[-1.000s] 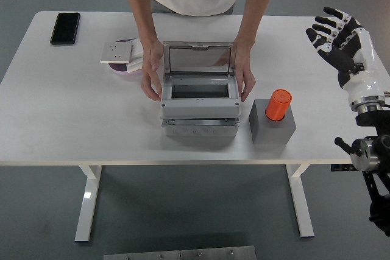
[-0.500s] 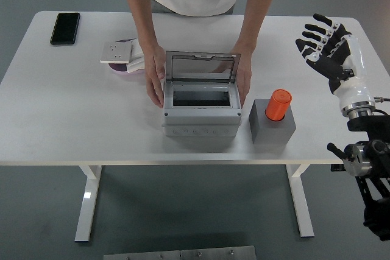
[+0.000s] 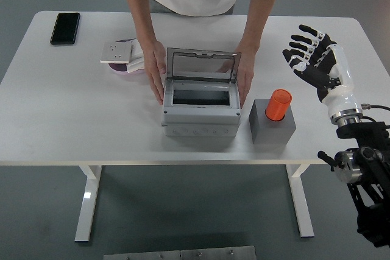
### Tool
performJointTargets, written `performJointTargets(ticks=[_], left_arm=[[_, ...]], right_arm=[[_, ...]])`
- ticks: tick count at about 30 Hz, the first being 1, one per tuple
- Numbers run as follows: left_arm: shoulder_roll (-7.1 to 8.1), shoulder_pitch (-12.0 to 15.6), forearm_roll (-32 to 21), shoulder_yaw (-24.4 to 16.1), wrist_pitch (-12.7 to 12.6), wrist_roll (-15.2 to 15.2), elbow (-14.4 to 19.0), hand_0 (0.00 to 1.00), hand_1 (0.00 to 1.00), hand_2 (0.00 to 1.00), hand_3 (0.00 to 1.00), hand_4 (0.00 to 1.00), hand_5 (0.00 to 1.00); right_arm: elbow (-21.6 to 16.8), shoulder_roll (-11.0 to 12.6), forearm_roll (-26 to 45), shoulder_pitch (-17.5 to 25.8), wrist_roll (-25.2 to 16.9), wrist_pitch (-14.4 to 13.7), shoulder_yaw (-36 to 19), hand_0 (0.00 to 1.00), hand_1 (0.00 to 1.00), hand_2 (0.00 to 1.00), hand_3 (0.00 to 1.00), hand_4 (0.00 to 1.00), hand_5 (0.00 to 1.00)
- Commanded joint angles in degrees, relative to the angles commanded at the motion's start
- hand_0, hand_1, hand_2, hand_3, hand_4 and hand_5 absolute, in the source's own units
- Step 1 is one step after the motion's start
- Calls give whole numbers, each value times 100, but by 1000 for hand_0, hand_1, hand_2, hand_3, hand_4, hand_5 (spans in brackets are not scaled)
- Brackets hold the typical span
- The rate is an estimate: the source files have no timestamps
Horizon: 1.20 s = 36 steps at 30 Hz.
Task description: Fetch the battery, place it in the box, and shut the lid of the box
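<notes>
Nearest us, orange battery stands upright in grey holder, long axis vertical, just right of the box. Our right hand hovers up and right of it, fingers spread, holding nothing; left arm absent, so right reaches. Beyond, a person's hands flank the box, lid raised. Since earlier, our hand has moved leftward toward the battery.

White table carries phone, open-lidded box, grey block, small plate.
</notes>
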<state>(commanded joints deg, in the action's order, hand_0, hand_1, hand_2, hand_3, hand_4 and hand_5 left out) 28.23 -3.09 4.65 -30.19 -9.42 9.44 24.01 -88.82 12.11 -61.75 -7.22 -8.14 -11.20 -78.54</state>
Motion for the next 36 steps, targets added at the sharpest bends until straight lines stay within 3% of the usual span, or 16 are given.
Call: performJointTargets(ticks=[36], left_arm=[[-8, -103, 250, -89, 39, 91, 7, 615, 728, 569, 582, 434, 2]], right_arm=[[848, 204, -88, -133, -48, -172, 615, 776, 677, 661, 746, 864, 71]])
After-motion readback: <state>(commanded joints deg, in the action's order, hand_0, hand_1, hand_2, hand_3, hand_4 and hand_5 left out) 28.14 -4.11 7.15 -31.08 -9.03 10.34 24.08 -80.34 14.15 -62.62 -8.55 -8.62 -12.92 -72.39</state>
